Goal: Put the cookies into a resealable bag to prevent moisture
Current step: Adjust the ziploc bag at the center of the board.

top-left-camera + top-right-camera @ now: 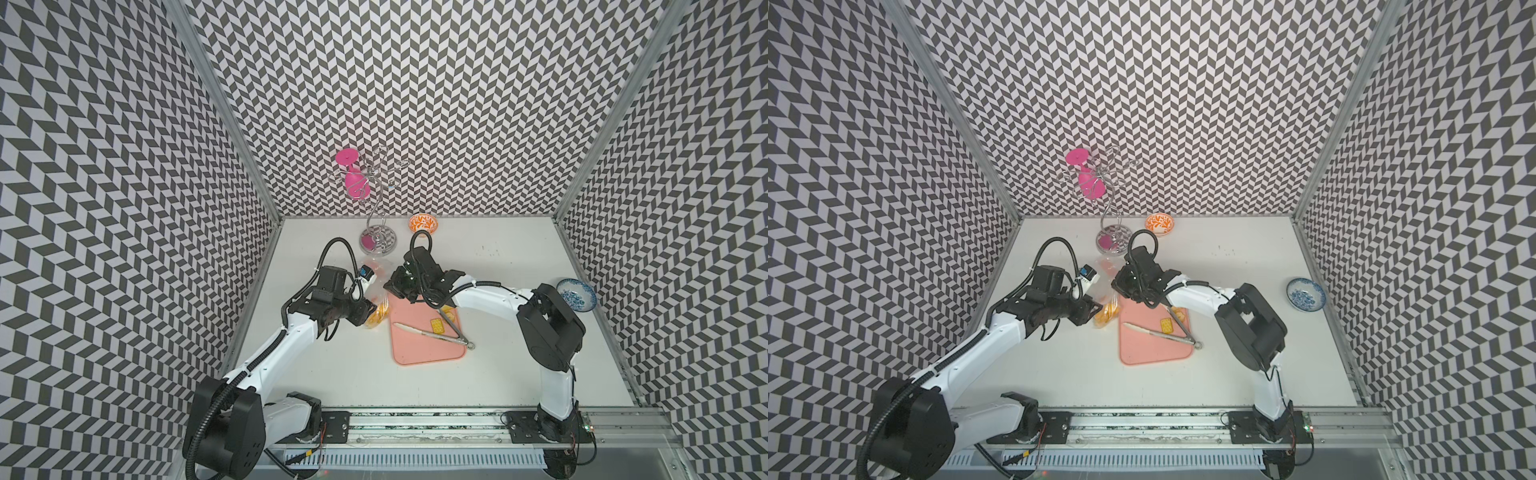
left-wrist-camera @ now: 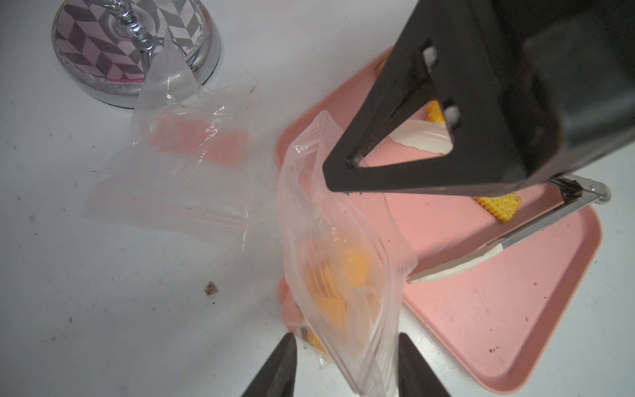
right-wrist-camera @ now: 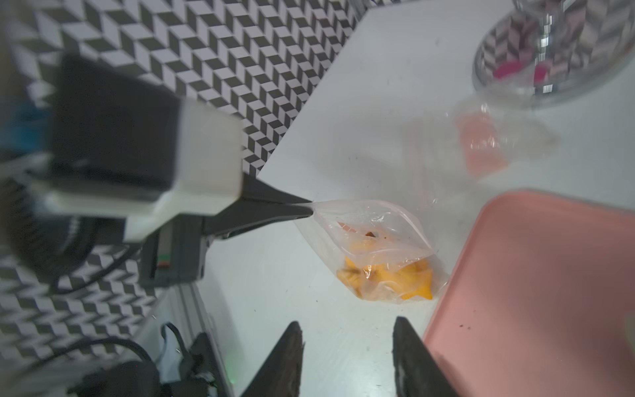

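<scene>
A clear resealable bag stands on the table at the pink tray's left edge, with several orange cookies inside it. Its zip edge runs between the fingers of my left gripper, which stand apart. From the right wrist view those fingers look close together at the bag's corner. My right gripper hovers over bare table just short of the bag, its jaws apart and empty. A square cookie and another cookie lie on the tray beside metal tongs.
A second, empty clear bag lies flat by the chrome glass stand, which holds a pink glass. An orange bowl sits at the back, a blue bowl at the right wall. A crumb lies on the table.
</scene>
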Controlling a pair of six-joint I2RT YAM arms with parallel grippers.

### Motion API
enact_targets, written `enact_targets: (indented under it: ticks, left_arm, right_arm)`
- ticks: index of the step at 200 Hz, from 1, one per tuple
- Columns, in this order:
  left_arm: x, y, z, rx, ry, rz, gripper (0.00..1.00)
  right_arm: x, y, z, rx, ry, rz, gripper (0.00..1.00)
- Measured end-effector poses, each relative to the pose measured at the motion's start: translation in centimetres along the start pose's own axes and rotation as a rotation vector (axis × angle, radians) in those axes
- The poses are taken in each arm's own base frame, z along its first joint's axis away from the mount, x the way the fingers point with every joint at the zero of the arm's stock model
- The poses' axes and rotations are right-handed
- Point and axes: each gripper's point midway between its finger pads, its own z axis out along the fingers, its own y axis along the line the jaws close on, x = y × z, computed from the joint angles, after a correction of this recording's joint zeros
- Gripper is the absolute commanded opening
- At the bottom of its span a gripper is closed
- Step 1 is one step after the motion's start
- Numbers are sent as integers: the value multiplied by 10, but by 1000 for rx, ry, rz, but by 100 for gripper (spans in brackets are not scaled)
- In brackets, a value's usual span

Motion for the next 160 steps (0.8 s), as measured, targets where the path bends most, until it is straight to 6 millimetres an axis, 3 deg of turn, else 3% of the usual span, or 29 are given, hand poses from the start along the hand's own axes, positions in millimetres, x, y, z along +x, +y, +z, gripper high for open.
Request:
enact_targets:
  ticks: [47,75,111,135,160]
  left_arm:
    - [-14,-24,-21,37,-150,101,56]
    - [-14,-28,-10,35,-151,167,55]
    - [17,-25,4,-12,-120,290,55]
    - [10,-20,1,-43,-152,321,54]
    - [9,-10,17,-69,-110,350,52]
  right_arm:
    - [-5,2,3,0,-5,26,0]
    - [-11,-2,3,0,-2,61,0]
    - [-26,-11,3,7,-12,102,0]
    - [-31,-15,4,7,-10,121,0]
    - [-30,-17,6,6,1,132,0]
